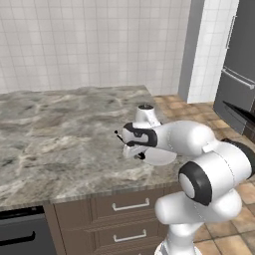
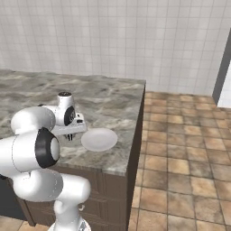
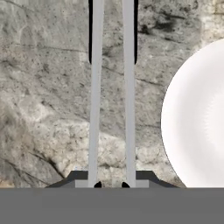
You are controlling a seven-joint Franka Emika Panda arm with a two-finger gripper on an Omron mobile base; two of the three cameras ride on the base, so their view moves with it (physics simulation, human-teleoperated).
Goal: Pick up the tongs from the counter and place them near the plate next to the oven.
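Clamped between the two-finger gripper [image 3: 111,183], the slim silver-grey metal tongs [image 3: 111,100] hang over the marbled stone counter [image 1: 55,134] beside the round white plate [image 2: 99,139], so lowering and release should follow.

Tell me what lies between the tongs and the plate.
Nothing: in the hand view, only bare marbled counter shows between the tongs, held in the shut gripper, and the white plate beside them.

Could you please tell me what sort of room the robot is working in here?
Most likely a home kitchen: a grey-beige marbled stone counter over dark brown drawers, a round white plate on it, and a white-tiled wall behind.
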